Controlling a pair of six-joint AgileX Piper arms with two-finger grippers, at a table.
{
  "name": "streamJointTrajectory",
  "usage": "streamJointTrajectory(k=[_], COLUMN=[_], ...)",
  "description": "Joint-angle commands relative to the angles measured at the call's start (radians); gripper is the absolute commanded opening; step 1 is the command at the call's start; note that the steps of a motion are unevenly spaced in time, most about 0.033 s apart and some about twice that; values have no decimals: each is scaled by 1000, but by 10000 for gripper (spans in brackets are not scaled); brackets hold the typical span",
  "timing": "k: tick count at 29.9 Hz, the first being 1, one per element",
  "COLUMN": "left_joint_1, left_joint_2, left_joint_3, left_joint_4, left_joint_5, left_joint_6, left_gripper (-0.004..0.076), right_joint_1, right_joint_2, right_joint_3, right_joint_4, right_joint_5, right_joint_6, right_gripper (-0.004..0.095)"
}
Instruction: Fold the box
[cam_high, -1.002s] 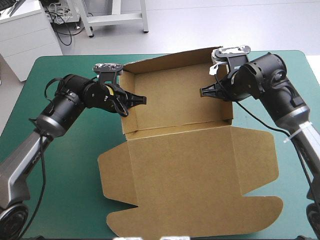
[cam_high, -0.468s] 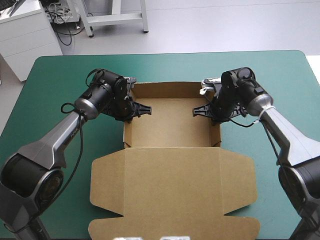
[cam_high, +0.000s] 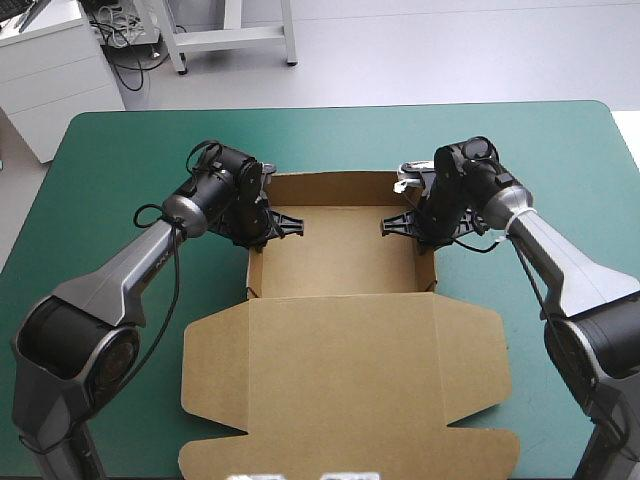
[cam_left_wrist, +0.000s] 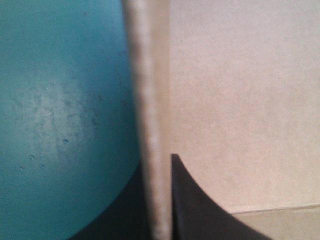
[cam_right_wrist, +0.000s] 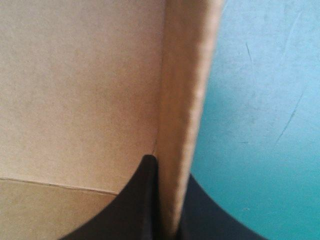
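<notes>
The brown box (cam_high: 340, 262) stands as an open tray in the middle of the teal-green table, its walls raised and its wide lid (cam_high: 345, 385) lying flat toward the near edge. My left gripper (cam_high: 272, 224) is shut on the box's left side wall (cam_left_wrist: 152, 115), one finger inside and one outside. On the opposite side, my right gripper (cam_high: 412, 224) is shut on the right side wall (cam_right_wrist: 185, 100) in the same way. Both wrist views show the wall's edge running up between the black fingers (cam_left_wrist: 200, 210) (cam_right_wrist: 135, 205).
The teal-green cover (cam_high: 120, 180) lies bare on both sides of the box and beyond its far wall. The lid's flaps reach close to the table's near edge.
Earlier the tray was held tilted up and larger in view. It has come down flat on the table, and both grippers now sit low on the side walls, slightly closer together.
</notes>
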Motion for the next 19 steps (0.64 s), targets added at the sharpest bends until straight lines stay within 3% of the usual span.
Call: streamJointTrajectory(k=[1,4,7,10,14,16,19], left_joint_1=[-7,-5,-5,-5,-5,-5,-5], left_joint_2=[-43,-43,-43,-43,-43,-40,-40], left_joint_3=[-35,-35,-35,-35,-35,-37,-38], left_joint_4=[8,-13,-14,-15,-6,10,38], left_joint_5=[-44,-59,-61,-54,-42,-30,-26], left_joint_6=[-2,-4,5,7,7,7,7], left_gripper=[-32,-21,44,167,414,503,522], right_joint_1=[-17,-32,-34,-34,-34,-34,-34], right_joint_2=[-26,-26,-26,-26,-26,-26,-26], right_joint_3=[-15,-15,-15,-17,-18,-18,-21], right_joint_4=[-39,-46,-52,-42,-30,-30,-30], right_joint_5=[28,31,43,43,43,43,43], right_joint_6=[-28,-28,-28,-28,-28,-26,-11], right_gripper=[-14,36,183,433,727,795,804])
